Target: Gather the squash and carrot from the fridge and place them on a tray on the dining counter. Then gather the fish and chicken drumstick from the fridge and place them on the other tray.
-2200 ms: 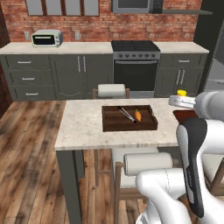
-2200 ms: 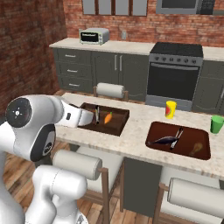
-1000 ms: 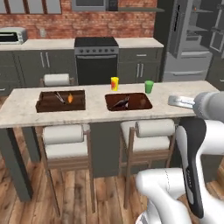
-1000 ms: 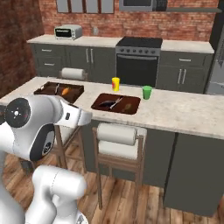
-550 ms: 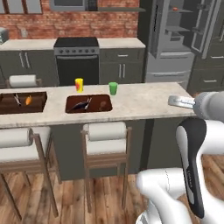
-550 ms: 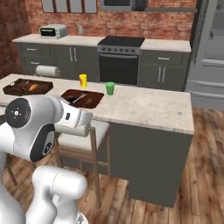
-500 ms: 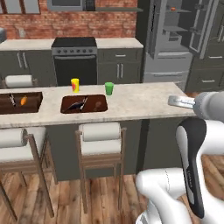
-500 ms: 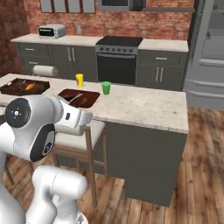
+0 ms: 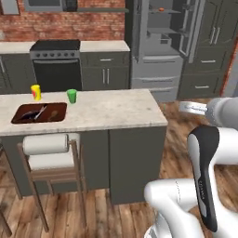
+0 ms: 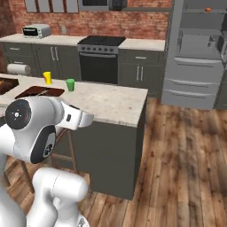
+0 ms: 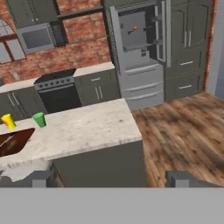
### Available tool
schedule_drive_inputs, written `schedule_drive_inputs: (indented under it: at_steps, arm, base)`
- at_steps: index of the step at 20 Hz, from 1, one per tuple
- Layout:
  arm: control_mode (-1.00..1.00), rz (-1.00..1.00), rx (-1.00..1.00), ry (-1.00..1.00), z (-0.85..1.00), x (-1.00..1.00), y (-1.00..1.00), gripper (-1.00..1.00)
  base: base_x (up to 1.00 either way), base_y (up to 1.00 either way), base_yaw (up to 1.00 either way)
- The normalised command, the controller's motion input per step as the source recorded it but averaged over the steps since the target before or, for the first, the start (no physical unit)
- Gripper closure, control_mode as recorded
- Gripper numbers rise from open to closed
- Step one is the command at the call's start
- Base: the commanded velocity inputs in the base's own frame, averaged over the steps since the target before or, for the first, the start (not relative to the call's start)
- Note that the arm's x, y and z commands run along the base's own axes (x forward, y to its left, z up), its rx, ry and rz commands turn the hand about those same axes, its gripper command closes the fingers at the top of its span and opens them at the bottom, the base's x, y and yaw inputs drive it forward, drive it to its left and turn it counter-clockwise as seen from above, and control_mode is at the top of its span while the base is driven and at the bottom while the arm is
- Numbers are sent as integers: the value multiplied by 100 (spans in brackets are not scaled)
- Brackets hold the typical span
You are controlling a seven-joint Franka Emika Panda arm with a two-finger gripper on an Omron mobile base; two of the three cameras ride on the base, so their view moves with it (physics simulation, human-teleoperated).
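My gripper (image 9: 189, 108) (image 10: 85, 119) (image 11: 111, 179) hangs open and empty off the right end of the dining counter (image 9: 116, 111) (image 10: 115, 104) (image 11: 87, 129). One dark tray (image 9: 18, 118) (image 10: 29, 94) (image 11: 17, 142) lies on the counter's left part, holding a slim grey thing like the fish (image 9: 37, 112) and a brown piece (image 9: 53, 113). A second tray (image 10: 5, 85) is cut off by the left edge. The fridge (image 9: 160, 44) (image 10: 195, 48) (image 11: 140, 48) stands open behind the counter, a small orange item (image 9: 161, 9) (image 10: 208, 9) (image 11: 135, 29) on a high shelf. Squash is out of view, and the carrot shows in part on the second tray.
A yellow cup (image 9: 36, 92) (image 10: 47, 78) (image 11: 8, 121) and a green cup (image 9: 71, 95) (image 10: 70, 84) (image 11: 39, 119) stand by the tray. A stool (image 9: 46, 153) is tucked under the counter. The stove (image 9: 56, 65) sits at the back wall. Wooden floor (image 10: 181, 155) stretches toward the fridge.
The base has driven rightward along the counter, so the trays slid left and the open fridge came into view. The gripper has stayed open and empty.
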Motion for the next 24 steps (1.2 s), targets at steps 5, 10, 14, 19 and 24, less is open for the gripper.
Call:
schedule_drive_inputs:
  at_steps: [5, 10, 14, 19, 24]
  arm:
    - [100, 0, 0, 0, 0, 0, 0, -100]
    - [100, 0, 0, 0, 0, 0, 0, -100]
    - [100, 0, 0, 0, 0, 0, 0, -100]
    - [100, 0, 0, 0, 0, 0, 0, -100]
    - [100, 0, 0, 0, 0, 0, 0, -100]
  base:
    - [9, -100, 0]
    - [39, -100, 1]
    - [68, -100, 0]
    - [94, -88, 2]
    - [100, -40, 4]
